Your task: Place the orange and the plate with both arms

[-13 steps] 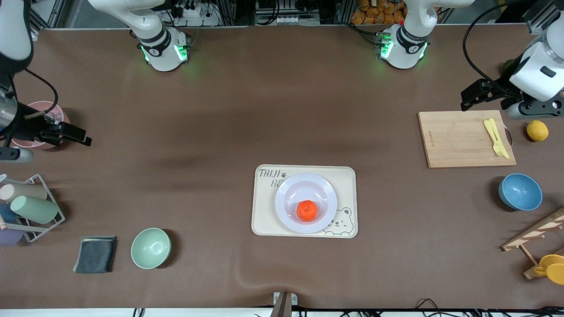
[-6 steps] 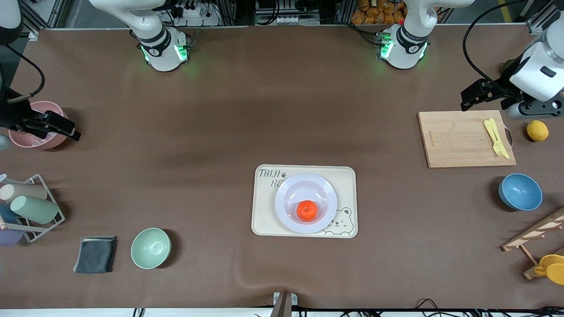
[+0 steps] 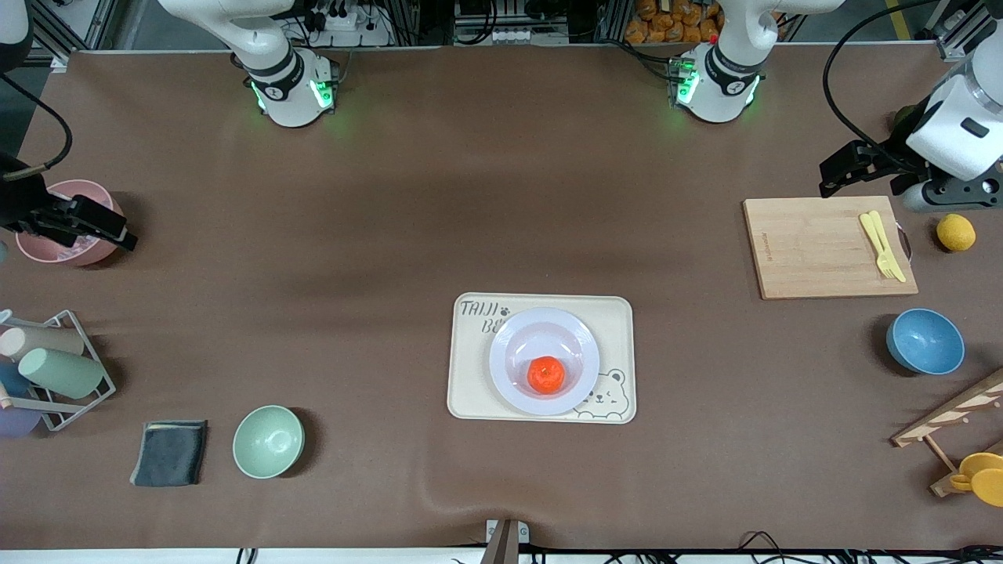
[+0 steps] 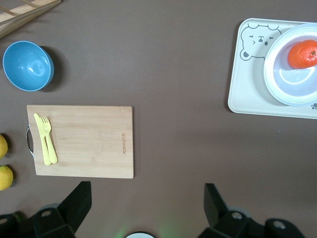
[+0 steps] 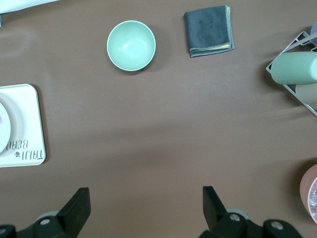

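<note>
The orange [image 3: 545,374] lies in the white plate [image 3: 501,356], which sits on the cream bear-printed tray [image 3: 470,392] at the middle of the table. In the left wrist view the orange [image 4: 303,53], the plate [image 4: 290,96] and the tray [image 4: 247,89] also show. My left gripper [image 3: 831,178] is open and empty, up over the table by the cutting board's corner; it also shows in the left wrist view [image 4: 146,203]. My right gripper [image 3: 121,231] is open and empty, over the pink bowl's edge; it also shows in the right wrist view [image 5: 146,206].
A wooden cutting board [image 3: 831,247] with yellow cutlery [image 3: 882,244], a lemon [image 3: 956,232], a blue bowl [image 3: 925,341] and a wooden rack [image 3: 952,423] are at the left arm's end. A pink bowl [image 3: 59,249], a cup rack [image 3: 55,368], a grey cloth [image 3: 169,453] and a green bowl [image 3: 268,441] are at the right arm's end.
My right gripper has drawn back toward the right arm's end of the table, over the pink bowl. The left arm, orange and plate have not moved.
</note>
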{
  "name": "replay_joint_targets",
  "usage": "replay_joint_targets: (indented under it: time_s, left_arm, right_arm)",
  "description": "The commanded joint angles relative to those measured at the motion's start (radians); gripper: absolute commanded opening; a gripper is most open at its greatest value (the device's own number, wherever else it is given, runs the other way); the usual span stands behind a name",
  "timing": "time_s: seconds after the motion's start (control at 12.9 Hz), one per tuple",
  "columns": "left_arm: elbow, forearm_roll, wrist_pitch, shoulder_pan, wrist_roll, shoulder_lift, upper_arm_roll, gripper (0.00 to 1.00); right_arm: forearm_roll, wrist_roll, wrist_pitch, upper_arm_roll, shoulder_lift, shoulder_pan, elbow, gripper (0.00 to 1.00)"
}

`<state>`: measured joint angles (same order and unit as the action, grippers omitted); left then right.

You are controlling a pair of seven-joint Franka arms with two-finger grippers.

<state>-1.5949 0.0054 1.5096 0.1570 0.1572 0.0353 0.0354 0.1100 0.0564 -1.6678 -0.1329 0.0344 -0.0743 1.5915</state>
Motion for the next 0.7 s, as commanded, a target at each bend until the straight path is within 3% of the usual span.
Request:
replay_joint_targets:
  time_s: [0.0,0.62]
  left_arm:
    - [0.019,-0.008,-0.003,0.001,0.010,-0.011,0.001,1.00]
    - [0.019,-0.009,0.004,0.007,0.010,-0.014,0.001,1.00]
  right_arm:
    - [-0.021,0.020,0.019,0.022,0.016,0.019,-0.028,1.00]
    - [-0.021,0.022,0.036,0.022,0.016,0.016,-0.024,1.00]
